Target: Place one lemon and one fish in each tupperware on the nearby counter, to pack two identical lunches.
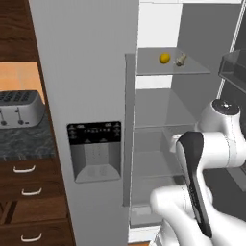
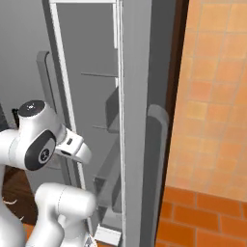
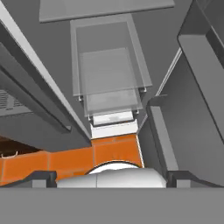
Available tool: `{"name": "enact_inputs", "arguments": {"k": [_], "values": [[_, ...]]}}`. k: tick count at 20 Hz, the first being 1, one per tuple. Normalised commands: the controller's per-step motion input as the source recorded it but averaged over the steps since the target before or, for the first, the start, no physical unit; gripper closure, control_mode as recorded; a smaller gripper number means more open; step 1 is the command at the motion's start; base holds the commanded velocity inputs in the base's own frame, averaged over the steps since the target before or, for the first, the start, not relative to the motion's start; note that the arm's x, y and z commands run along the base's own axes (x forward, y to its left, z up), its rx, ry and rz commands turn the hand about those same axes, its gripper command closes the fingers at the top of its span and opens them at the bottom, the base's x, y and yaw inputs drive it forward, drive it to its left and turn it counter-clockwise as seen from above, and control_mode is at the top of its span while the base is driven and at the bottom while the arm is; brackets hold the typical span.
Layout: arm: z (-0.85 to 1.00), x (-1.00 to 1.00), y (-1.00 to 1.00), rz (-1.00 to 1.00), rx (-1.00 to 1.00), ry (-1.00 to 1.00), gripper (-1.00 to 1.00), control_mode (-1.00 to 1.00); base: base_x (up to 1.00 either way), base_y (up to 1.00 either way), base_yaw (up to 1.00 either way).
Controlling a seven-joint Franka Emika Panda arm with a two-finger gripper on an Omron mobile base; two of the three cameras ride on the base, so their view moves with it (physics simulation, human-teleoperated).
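Your gripper (image 3: 112, 178) stands with its jaws wide apart, 1 dark finger tip (image 3: 38, 177) at each side of the hand view's bottom edge, and nothing is held or touched between them. It looks down past the fridge's clear drawers (image 3: 109, 74) and glass shelves to the orange floor tiles (image 3: 65, 159) below.

From the left base view you see the open fridge (image 1: 153, 120) ahead, with 1 lemon (image 1: 165, 58) on the top glass shelf (image 1: 168, 69) and a pale fish (image 1: 180, 60) just beside it on its right, both well above the arm's elbow. The closed fridge door (image 1: 91, 96) with its dark dispenser panel (image 1: 94, 133) stands to the left. Beyond it, a grey toaster (image 1: 19, 108) sits on the dark marbled counter (image 1: 24, 141) over brown wood drawers (image 1: 29, 192).

The right base view shows you the open door's edge (image 2: 137, 120), its door shelves and the orange tiled wall (image 2: 212, 96).
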Motion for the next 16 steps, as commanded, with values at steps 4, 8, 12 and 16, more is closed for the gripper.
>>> {"name": "enact_inputs", "arguments": {"k": [4,8,12,16], "values": [[0.00,0.00,0.00,0.00,0.00,0.00,-1.00,1.00,0.43,-0.27,-0.06],[0.05,0.09,-0.13,-0.03,0.00,-0.29,-1.00,-1.00,0.00,0.00,0.00],[0.42,0.12,0.00,0.00,-0.05,-0.55,-1.00,-1.00,0.00,0.00,0.00],[0.38,0.31,0.01,0.00,-0.05,-0.45,-1.00,-1.00,0.00,0.00,0.00]]}}
